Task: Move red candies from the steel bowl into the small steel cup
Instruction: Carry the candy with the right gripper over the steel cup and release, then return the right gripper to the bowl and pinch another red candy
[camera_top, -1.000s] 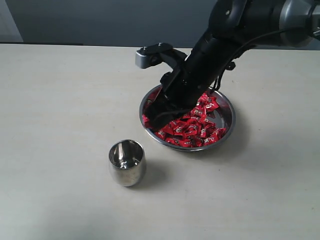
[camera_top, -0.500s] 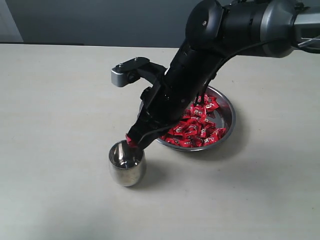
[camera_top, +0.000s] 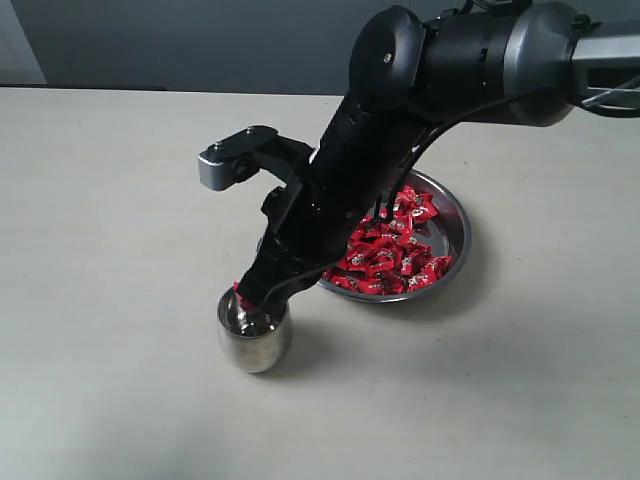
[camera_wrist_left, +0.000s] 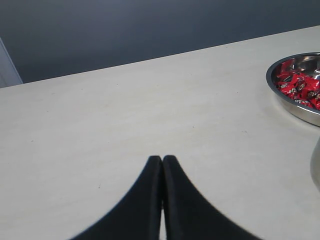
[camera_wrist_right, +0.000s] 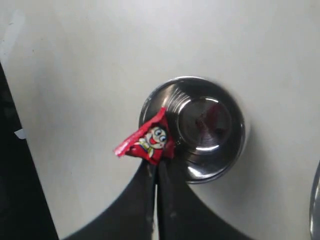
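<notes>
Shows the black right gripper (camera_wrist_right: 155, 165) clamped shut on one small red foil-wrapped candy (camera_wrist_right: 147, 142), poised at the mouth of the small rounded shiny steel cup (camera_wrist_right: 225, 150). Places that candy over the cup's rim, not its middle, with the hollow mostly to the right of the fingertips in the right wrist view. Lays the wrapper's long axis slanting across the jaws, one crimped end poking outside the rim. Calls, by the look of it, for a small shift rightward in that view over the hollow before release, lest the candy catch the rim and drop on the pale table surface (camera_top: 120, 200). Sets the wide shallow steel bowl (camera_top: 455, 215) of heaped red candies (camera_top: 390, 255) just beside the cup, nearer the surface's far edge. Has the black left gripper (camera_wrist_left: 162, 162) shut and empty, farther from the cup.
</notes>
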